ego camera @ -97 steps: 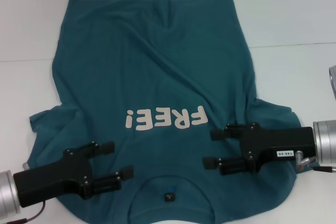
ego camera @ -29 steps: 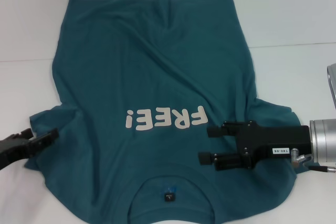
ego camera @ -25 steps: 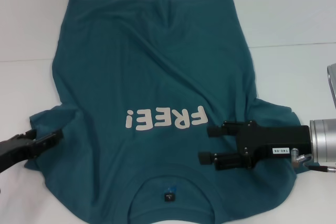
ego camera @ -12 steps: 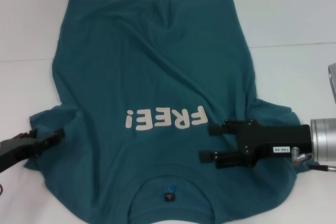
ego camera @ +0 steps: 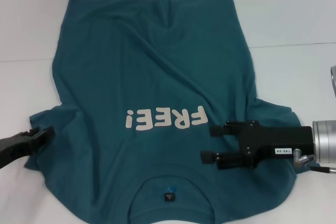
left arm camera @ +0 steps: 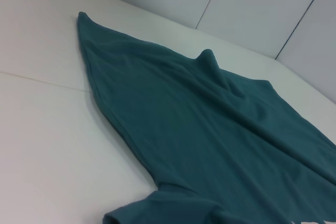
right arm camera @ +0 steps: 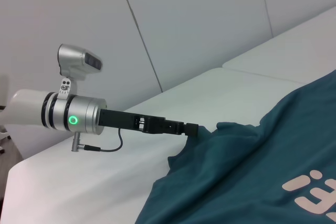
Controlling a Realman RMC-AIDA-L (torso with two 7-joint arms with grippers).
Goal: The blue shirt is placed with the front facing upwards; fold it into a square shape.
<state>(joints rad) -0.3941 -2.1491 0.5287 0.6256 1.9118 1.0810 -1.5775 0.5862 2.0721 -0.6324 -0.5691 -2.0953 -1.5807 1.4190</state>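
The left gripper (ego camera: 46,134) sits at the left sleeve hem of the blue shirt (ego camera: 152,77), near the worktop's (ego camera: 294,19) left edge; whether its jaws are spread or pinching cloth, I cannot tell. To fold well, it should likely catch the sleeve's edge fully and lift low. The right gripper (ego camera: 209,143) hovers over the right chest, its 2 jaws spread. The shirt lies flat mid-worktop, collar at the near edge, hem toward the far edge, cream "FREE!" lettering upward, lightly creased.
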